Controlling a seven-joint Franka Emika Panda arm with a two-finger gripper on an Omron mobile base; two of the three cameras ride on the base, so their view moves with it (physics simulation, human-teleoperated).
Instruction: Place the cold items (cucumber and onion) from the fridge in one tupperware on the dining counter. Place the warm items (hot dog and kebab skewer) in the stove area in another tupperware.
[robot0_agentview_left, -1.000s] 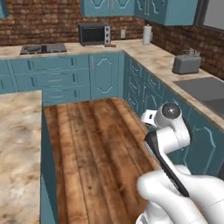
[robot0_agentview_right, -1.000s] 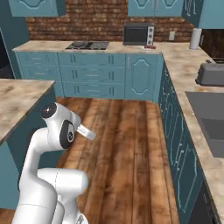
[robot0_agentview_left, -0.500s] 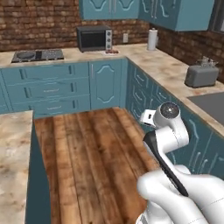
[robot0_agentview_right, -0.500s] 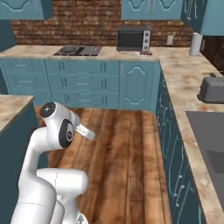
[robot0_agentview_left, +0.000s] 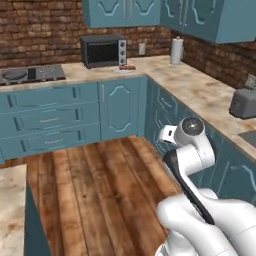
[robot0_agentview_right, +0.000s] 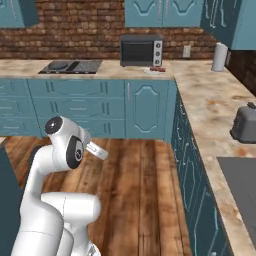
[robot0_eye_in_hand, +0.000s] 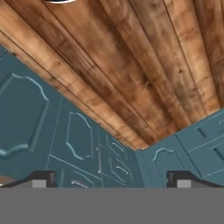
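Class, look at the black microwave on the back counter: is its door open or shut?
Shut. The microwave door lies flat and flush with its front beside the control panel in both base views; nothing swings out.

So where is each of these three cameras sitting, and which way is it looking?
Left base view: behind the arm's left, facing the microwave and stove area; white arm at lower right.
Right base view: behind the arm's right, facing that same corner; arm at lower left.
Hand view: on the hand, looking past the open gripper at the wooden floor and teal cabinets.
Both base views share microwave, stove area, toaster.
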